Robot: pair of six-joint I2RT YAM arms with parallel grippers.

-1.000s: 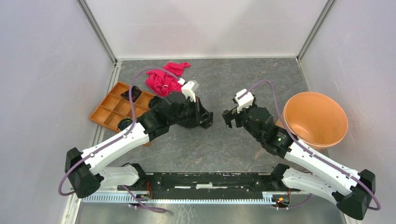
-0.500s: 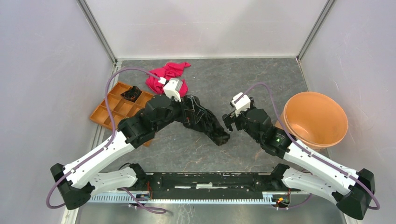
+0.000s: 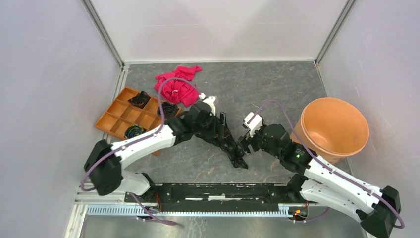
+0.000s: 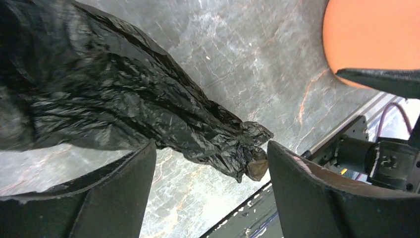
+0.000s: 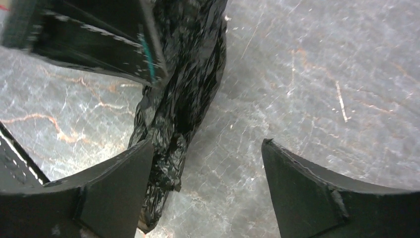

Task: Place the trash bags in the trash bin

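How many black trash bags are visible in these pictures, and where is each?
4. One long bag lies stretched on the table centre; three small wads sit in the orange tray: far, middle, near. The left arm may hide more.

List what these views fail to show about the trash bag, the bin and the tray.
- Top view: the trash bag has its upper end hidden under the left tool.
- Left wrist view: frame edges cut off the trash bin and the bag's left part.
- Right wrist view: the bag's lower end is partly behind a finger of the right tool.
- Top view: dark things in the tray are too small to identify.
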